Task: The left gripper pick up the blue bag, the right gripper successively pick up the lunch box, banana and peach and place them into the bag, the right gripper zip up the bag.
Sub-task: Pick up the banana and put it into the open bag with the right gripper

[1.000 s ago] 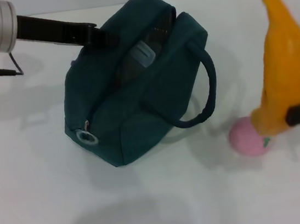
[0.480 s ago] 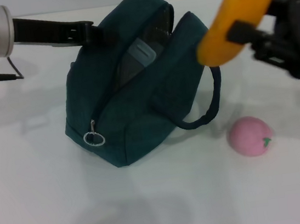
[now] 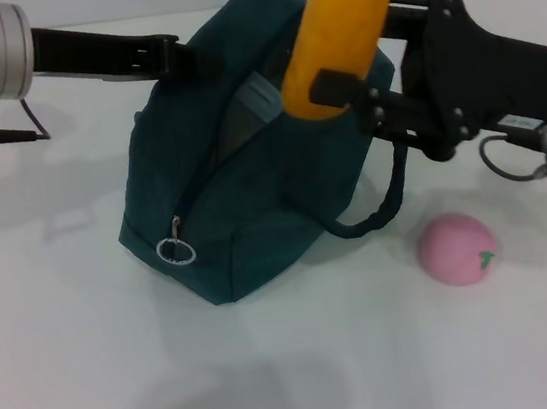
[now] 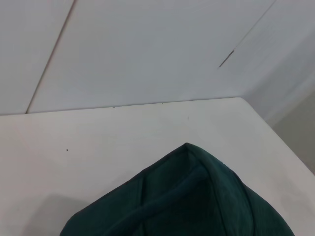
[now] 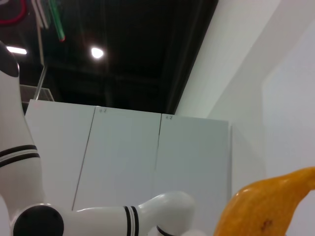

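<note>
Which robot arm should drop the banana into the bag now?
The right. The right gripper already grips the banana just above the blue bag's open top. The left gripper is busy at the bag's far edge, apparently holding it.

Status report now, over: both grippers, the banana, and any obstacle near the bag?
Left gripper grips blue bag rim. Right gripper shut on banana, over bag opening. Peach on table, right of bag. No obstacle seen.

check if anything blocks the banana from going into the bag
Nothing visible does. The right pincer holds the banana above the bag, whose mouth gapes open; the lunch box already lies inside.
</note>
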`<action>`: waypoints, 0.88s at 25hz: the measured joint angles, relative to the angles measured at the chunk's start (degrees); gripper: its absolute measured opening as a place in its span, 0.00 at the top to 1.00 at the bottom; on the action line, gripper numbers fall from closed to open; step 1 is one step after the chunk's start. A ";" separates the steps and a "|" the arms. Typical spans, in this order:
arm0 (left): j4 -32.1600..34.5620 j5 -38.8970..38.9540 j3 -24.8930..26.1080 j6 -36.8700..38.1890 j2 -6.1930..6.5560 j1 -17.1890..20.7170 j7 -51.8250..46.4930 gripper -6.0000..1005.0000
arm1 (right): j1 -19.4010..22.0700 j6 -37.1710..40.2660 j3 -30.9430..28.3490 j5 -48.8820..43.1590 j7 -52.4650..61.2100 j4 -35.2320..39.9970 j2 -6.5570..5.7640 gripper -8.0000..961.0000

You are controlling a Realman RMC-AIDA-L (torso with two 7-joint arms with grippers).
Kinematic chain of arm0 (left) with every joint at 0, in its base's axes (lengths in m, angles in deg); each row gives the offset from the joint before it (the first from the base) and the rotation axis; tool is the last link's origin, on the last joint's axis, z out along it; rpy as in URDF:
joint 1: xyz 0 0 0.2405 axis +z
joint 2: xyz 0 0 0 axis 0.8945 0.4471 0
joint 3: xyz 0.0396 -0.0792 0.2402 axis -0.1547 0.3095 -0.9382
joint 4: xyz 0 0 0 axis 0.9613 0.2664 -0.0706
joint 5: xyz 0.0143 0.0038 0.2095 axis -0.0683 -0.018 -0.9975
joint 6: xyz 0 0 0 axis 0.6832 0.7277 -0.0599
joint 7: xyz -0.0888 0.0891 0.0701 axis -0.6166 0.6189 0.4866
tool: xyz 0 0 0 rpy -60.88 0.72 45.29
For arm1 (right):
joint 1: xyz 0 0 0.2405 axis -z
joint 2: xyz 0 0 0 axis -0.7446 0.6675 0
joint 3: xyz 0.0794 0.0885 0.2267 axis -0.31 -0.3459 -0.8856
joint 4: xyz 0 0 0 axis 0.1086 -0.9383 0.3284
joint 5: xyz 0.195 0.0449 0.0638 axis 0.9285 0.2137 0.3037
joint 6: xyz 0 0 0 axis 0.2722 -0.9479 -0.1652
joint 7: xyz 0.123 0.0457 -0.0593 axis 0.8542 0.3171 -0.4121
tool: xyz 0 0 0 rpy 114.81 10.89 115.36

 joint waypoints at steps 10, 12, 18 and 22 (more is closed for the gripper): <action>-1.15 1.84 -1.51 -0.08 -0.08 0.04 -0.02 0.94 | -4.96 -8.54 -0.15 -0.30 -1.62 -7.03 0.00 0.53; -1.21 2.07 -1.56 -0.08 -0.09 0.25 0.10 0.94 | -5.69 -9.64 -0.36 -0.34 -1.62 -8.10 0.00 0.53; -1.24 2.11 -1.88 -0.08 -0.09 0.37 0.17 0.94 | -7.75 -9.50 -0.72 -0.37 -0.83 -12.14 0.00 0.53; -1.24 2.12 -2.03 -0.06 -0.09 0.51 0.20 0.94 | -8.01 -9.33 -6.13 -2.62 2.24 -15.23 0.00 0.52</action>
